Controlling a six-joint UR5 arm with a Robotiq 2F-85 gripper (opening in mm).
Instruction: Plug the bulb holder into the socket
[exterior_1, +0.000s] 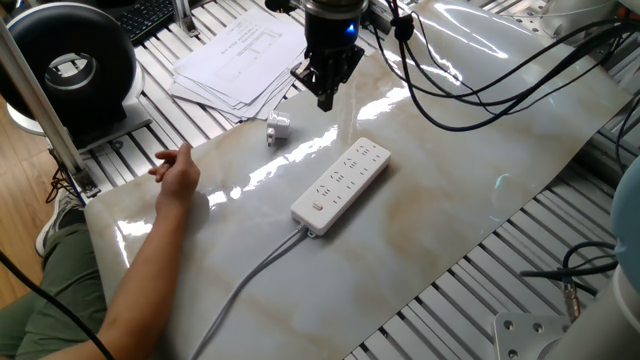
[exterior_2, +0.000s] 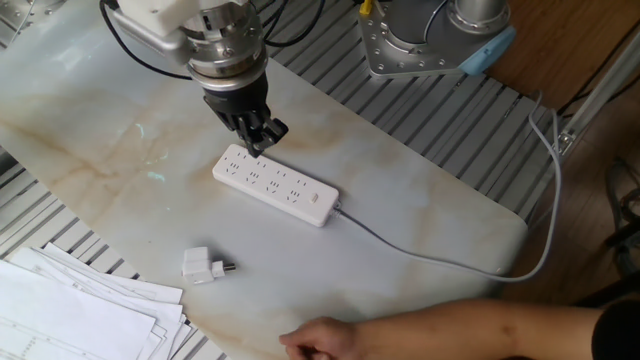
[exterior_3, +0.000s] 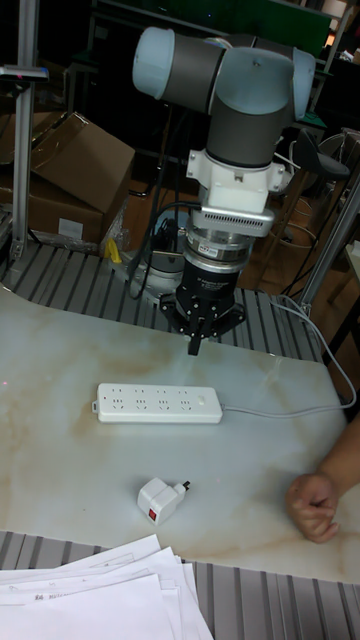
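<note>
A: Nearest us in the tall fixed view we have the stack of printed papers (exterior_3: 90, 600). Can we read them?

B: No. We see lines of print in one fixed view, but it's too small to make out. Just past the papers lies the bulb holder (exterior_3: 160, 498), on its side on the marble tabletop (exterior_3: 60, 450), prongs toward 2 o'clock, a small red mark on its near face. We can't read any brand on it.

A: At 3 o'clock from it we see a person's hand (exterior_3: 315, 505) resting on the table, fingers curled.

B: Farther back, at 12 o'clock from the bulb holder and well apart from it, is the socket (exterior_3: 160, 403): a long white power strip lying flat, rows of dark holes on top, grey cable (exterior_3: 290, 411) running off toward 3 o'clock. We find no legible label on it either.

A: And the gripper (exterior_3: 195, 346)?

B: It hangs high above the strip, pointing down, touching nothing. Its two fingers are pressed together into one point, with nothing between them; the other fixed view (exterior_2: 262, 140) shows the same.
</note>
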